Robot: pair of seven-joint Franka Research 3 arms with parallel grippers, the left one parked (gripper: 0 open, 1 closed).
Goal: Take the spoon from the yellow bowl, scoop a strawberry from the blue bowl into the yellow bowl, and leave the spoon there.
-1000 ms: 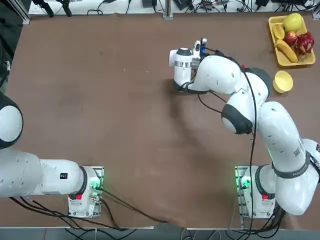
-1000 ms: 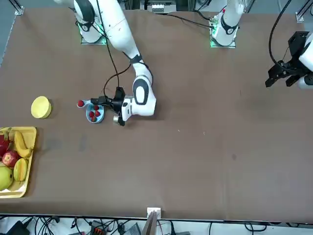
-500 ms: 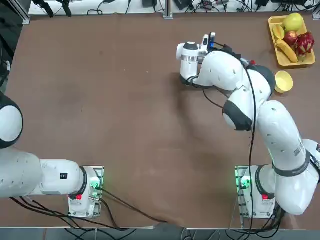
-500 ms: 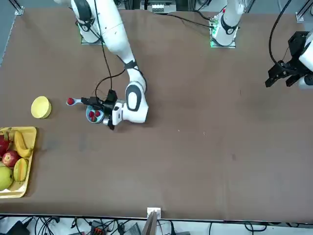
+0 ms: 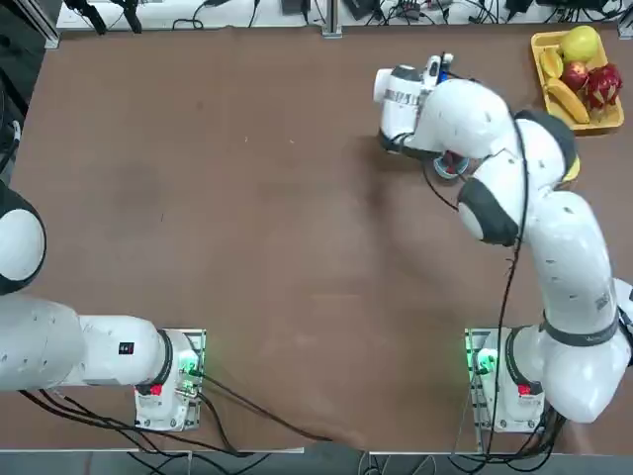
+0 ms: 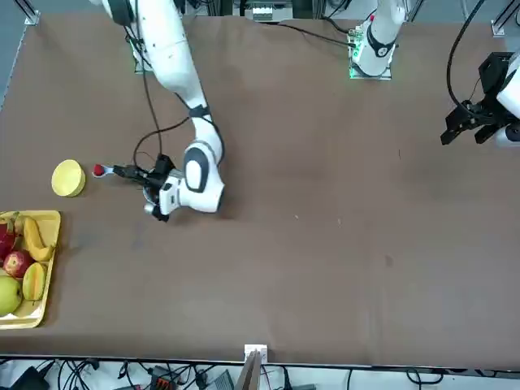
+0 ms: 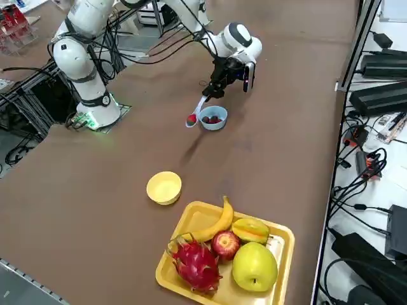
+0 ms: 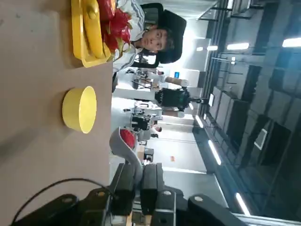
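- Right tool clamped on the spoon, a strawberry riding in it.
- Spoon hangs between blue bowl and yellow bowl, near the surface's fruit-tray corner.

In the top view the blue bowl is mostly hidden beneath the right arm, only a sliver being seen right of centre, and the yellow bowl is reduced to a thin edge behind the arm's elbow. The spoon is not seen there at all. In the front view the fruit tray is cut off by the left edge. In the right wrist view the spoon's handle is covered by the fingers.
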